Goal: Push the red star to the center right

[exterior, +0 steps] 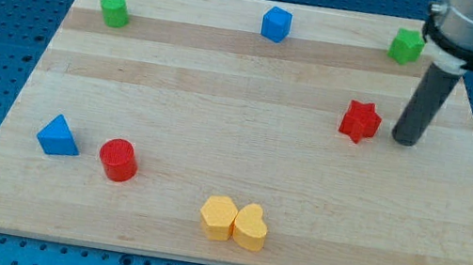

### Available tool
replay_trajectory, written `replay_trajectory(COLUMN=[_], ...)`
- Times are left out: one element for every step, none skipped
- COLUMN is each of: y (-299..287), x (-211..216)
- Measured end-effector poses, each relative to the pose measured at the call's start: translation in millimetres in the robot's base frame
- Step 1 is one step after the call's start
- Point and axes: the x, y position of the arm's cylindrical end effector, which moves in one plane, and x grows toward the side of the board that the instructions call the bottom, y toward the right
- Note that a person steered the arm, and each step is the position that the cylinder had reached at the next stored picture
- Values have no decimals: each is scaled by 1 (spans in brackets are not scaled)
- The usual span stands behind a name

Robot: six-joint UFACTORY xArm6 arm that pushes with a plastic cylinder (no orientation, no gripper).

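My tip [404, 140], a bare rod holding nothing, stands just right of the red star [360, 122], not touching, and the star is still to be pushed to centre right.

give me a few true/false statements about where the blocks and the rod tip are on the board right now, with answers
1. My tip sits just to the view's right of the red star, with a small gap between them. True.
2. The red cylinder lies at the view's top right. False: it is at the lower left, beside the blue triangular block.
3. The two yellow blocks touch each other near the view's bottom. True.
4. The blue cube is next to the red star. False: it sits near the board's top edge, well apart from it.
5. A green block lies near the top right, above the red star. True.
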Motion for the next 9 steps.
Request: replay_trajectory(y=[2,-10,-52,-101,-138,-157,-156,-112,-106], x=[1,60,124,135,105,21,-18,-32,-22])
